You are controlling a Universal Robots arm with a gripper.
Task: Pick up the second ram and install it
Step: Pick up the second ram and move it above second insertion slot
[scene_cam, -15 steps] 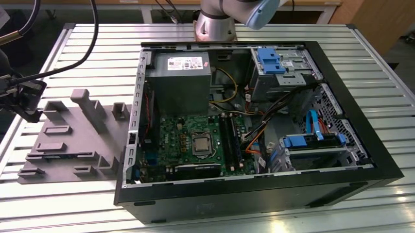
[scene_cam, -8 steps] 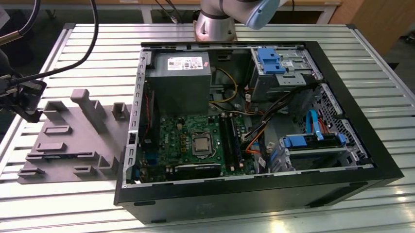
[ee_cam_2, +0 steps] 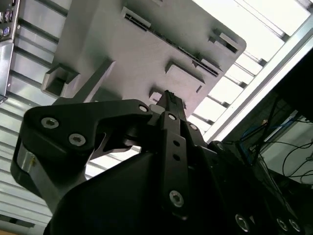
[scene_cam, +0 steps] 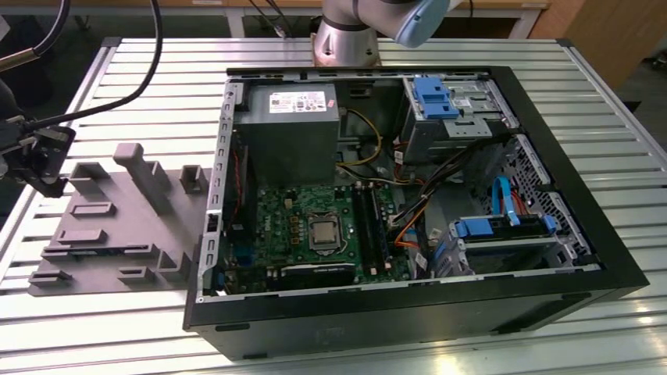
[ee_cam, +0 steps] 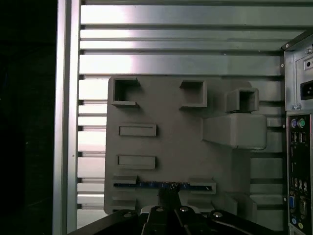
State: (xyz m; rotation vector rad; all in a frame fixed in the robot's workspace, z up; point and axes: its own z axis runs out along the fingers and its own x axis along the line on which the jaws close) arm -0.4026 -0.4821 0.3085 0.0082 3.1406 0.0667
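The second ram is a thin blue stick standing on edge in a slot along one side of the grey holder plate. In the first wrist view my gripper hangs over the stick's middle. The second wrist view has the gripper above the plate, fingers pressed together with nothing between them. At the exterior view's left edge the gripper hovers high over the holder plate. The open computer case lies to the exterior view's right, with the green motherboard and long black slots inside.
A tall grey post and several raised blocks stand on the holder plate. The case's back panel with ports sits close beside the plate. The grey power-supply box and blue drive brackets sit inside the case. Black cables hang at the exterior view's left.
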